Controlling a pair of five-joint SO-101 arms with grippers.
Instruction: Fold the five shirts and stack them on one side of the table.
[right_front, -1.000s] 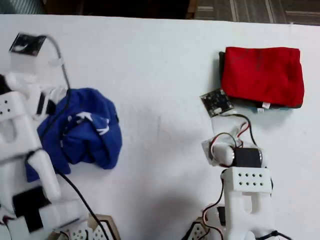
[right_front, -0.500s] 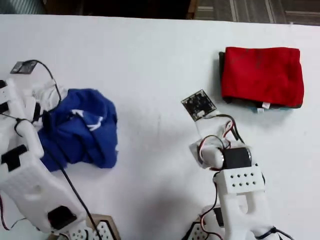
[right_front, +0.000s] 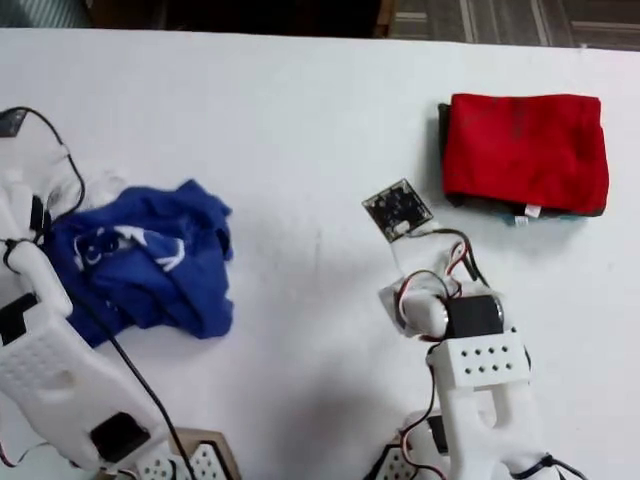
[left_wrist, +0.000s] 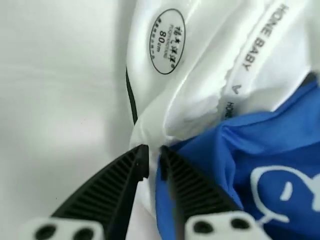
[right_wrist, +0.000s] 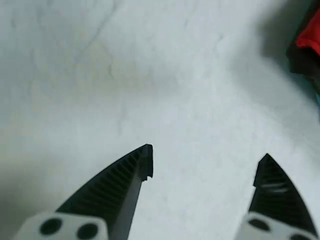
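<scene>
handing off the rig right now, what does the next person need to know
Left tool: shut on the edge where a white shirt meets the blue shirt, which lies crumpled on the left of the table.
Right tool: open, empty, over bare table near the stack.
Done: folded stack at the far right, red shirt on top, darker edges beneath; count unclear.
Left: fold the blue and white shirts, add them to the stack.

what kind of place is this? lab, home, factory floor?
Probably a robotics lab bench. A left arm and a right arm, small, white and with bare wiring, sit at a plain white table with a crumpled blue shirt and a folded pile topped by a red shirt.
</scene>
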